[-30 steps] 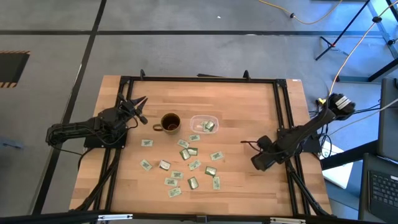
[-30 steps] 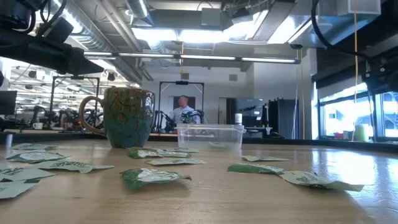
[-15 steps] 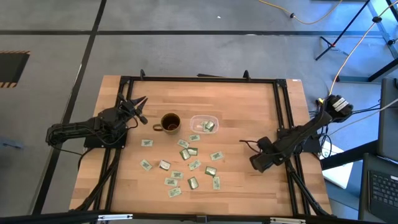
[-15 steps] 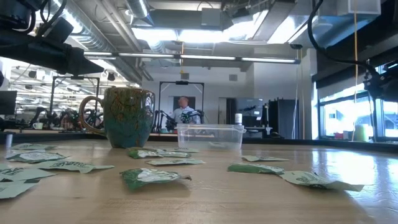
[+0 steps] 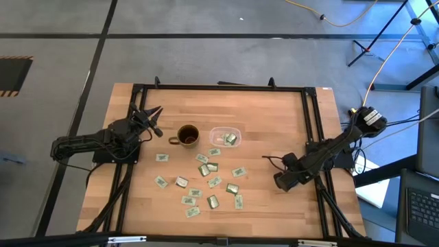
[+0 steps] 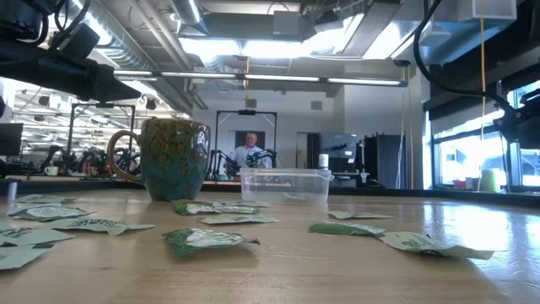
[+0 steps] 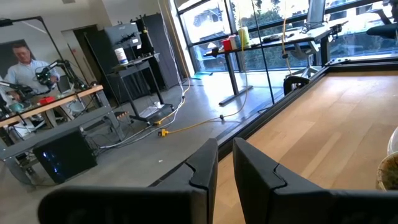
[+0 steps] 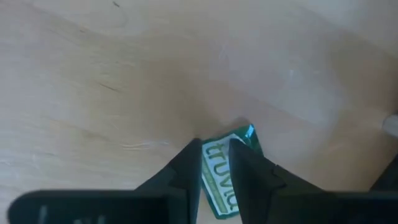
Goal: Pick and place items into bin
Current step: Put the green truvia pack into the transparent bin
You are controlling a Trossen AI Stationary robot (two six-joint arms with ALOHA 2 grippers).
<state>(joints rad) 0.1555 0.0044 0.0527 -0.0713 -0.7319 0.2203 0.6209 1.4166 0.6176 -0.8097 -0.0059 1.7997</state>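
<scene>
Currently: right fingers [image 8: 216,163] closing on one green-and-white "truvia" packet [image 8: 221,177].
Packet's long axis runs along the fingers, its end pointing outward past their tips. Clear bin [image 5: 225,136] sits beside the mug [image 5: 187,134]; right arm well apart from the mug, over bare surface [image 5: 288,123]. Left fingers [image 7: 224,163] nearly together, empty.
</scene>
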